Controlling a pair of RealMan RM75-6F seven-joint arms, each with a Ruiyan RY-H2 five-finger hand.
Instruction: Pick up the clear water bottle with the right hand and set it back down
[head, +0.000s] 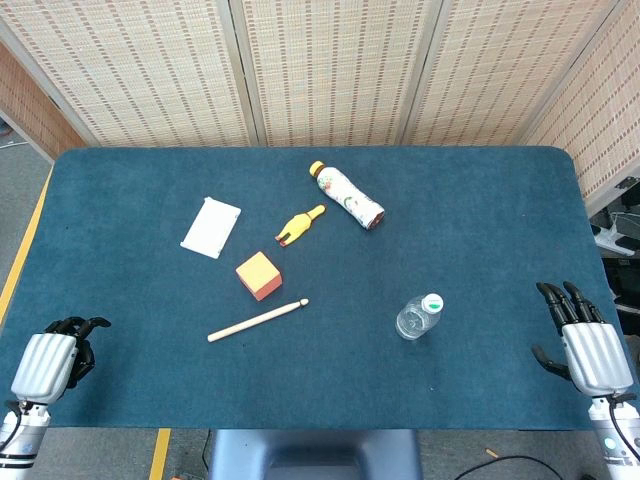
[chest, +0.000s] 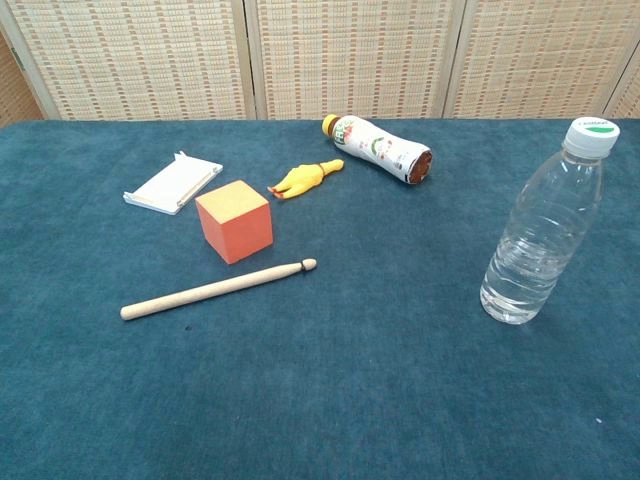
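Clear water bottle (head: 418, 317) stands upright on the blue table (head: 480, 220), white cap w/ green mark on top, right of centre and toward the near edge; in chest view it's at the right side (chest: 543, 235), nothing touching it

Right hand (head: 585, 345) sits at the table's near right corner, well apart from the bottle, fingers spread & extended, holding nothing. Bare cloth between it and the bottle, so no obstacle on that side. Left hand (head: 55, 358) is at the near left corner, fingers curled in, nothing in them. Neither hand shows in chest view

Other stuff, all left of / behind the bottle:
- wooden stick (head: 258, 320) lying diagonal, near centre-left; its rounded tip points toward the bottle but stays apart from it
- orange cube (head: 259, 275) just behind the stick, not touching it
- yellow rubber chicken toy (head: 300, 226) lying flat, behind the cube
- printed drink bottle (head: 347, 195) w/ yellow cap, lying on its side toward the far edge, behind the clear one & well apart
- white flat packet (head: 211, 227) at far left of the group

Woven screen panels (head: 320, 70) stand behind the table
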